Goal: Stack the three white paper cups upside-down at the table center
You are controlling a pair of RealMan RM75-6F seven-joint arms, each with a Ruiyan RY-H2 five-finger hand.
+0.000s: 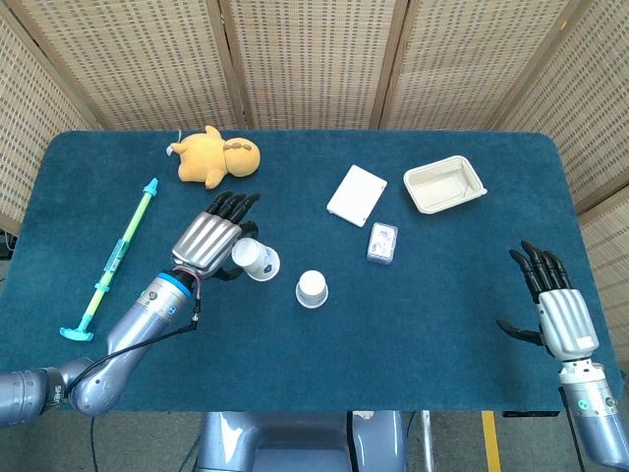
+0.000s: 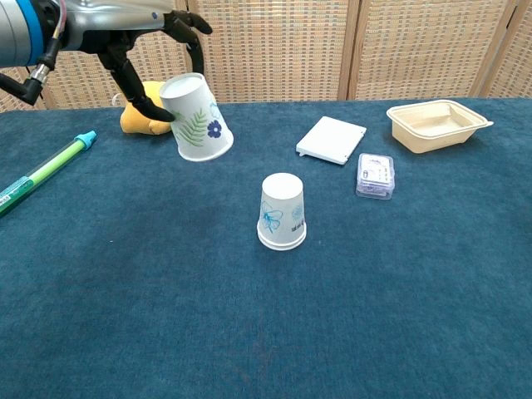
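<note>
A white paper cup with a blue print [image 1: 312, 289] [image 2: 283, 211] stands upside-down at the table's middle. My left hand [image 1: 209, 242] [image 2: 141, 58] holds a second white cup with a green leaf and blue flower [image 1: 255, 260] [image 2: 196, 117] in the air. That cup is tilted, bottom up, to the left of the standing cup and above its height. My right hand [image 1: 555, 307] hovers open over the table near its right edge, far from both cups. No third cup shows in either view.
A yellow plush toy [image 1: 216, 157] [image 2: 144, 112] lies at the back left. A green and blue stick [image 1: 110, 261] [image 2: 41, 173] lies along the left side. A white flat box [image 1: 356, 195], a small clear packet [image 1: 382, 242] and a cream tray [image 1: 444, 184] sit at the back right.
</note>
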